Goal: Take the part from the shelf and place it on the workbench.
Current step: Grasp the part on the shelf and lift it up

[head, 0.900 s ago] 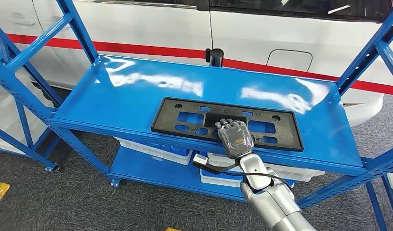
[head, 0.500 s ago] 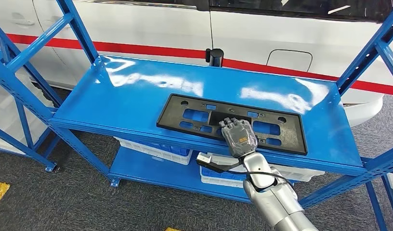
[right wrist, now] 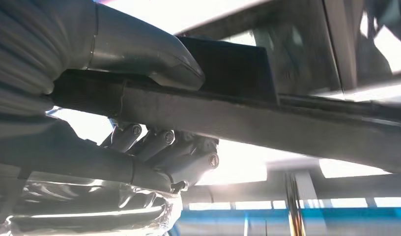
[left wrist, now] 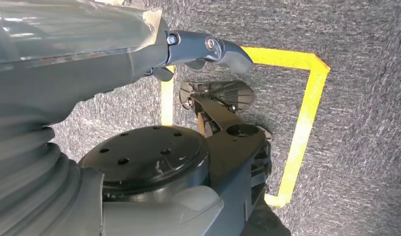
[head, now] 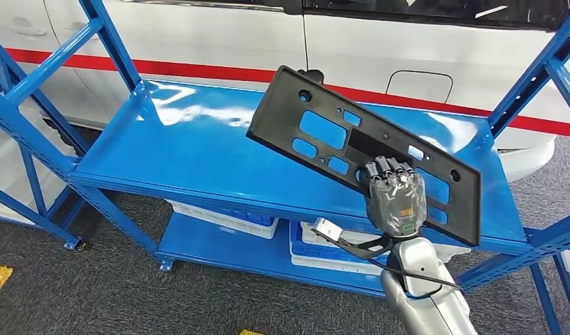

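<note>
Right robot hand (head: pixel 396 197): clamped on the lower edge of the part (head: pixel 352 143), thumb on one face, fingers (right wrist: pixel 161 147) on the other. Part: black perforated plate, lifted clear above the blue shelf (head: pixel 198 150), long axis running up-left from the grip. Left robot hand (left wrist: pixel 208 49): hanging over carpet, open and empty.

Part (head: pixel 338 132): above the shelf (head: pixel 198 150), tilted, far end up-left, clear of the top board.
Right hand (head: pixel 397 199): at the part's near edge, toward its right end.
Bins (head: pixel 226 218): on the lower board.
Car (head: pixel 408 49): behind the shelf.
</note>
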